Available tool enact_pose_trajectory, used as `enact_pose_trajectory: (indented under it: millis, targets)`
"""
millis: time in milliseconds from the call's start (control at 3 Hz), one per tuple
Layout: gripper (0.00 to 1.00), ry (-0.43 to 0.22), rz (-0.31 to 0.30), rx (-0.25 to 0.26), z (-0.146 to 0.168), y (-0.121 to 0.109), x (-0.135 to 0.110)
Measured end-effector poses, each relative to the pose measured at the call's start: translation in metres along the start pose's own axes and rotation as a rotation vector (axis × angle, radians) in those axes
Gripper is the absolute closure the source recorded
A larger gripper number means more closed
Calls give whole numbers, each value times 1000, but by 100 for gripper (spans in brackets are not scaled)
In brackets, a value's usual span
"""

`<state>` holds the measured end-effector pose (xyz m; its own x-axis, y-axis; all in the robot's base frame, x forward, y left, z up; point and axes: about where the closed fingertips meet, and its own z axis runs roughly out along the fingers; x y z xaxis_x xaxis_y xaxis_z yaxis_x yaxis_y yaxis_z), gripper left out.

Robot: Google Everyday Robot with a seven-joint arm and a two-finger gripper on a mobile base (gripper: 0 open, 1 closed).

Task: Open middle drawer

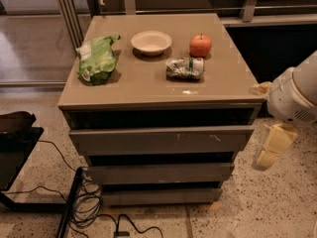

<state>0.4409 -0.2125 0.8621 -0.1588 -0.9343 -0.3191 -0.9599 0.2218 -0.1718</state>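
Gripper off the cabinet's right side, middle drawer untouched.

We note the cream-coloured two-finger gripper [274, 146] hanging low beside the right flank of the taupe-grey three-drawer cabinet [148, 86], apart from it; it is open. The white rounded arm housing [296, 94] sits just above it. The plain taupe-grey middle drawer [158, 173] is the cabinet's central front, under the wider scratched top front [158, 140] and over the thin bottom front [158, 196]; dark gaps separate them. On the cabinet's top: green crinkled bag [97, 58] at left, white shallow bowl [151, 42] at rear centre, red-orange apple [200, 45] at rear right, crumpled silver-green packet [184, 68] before the apple. Black cables [88, 207] lie by the cabinet's lower left corner.
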Motion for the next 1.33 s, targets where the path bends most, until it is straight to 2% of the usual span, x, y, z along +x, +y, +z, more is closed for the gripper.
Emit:
enact_pose_trajectory:
  millis: [333, 667, 1000, 1333]
  targets:
    - [0, -112, -9, 5, 49, 15, 28]
    - [0, -181, 19, -28, 99, 30, 54]
    - [0, -183, 19, -30, 99, 30, 54]
    - [0, -217, 35, -59, 123, 35, 50]
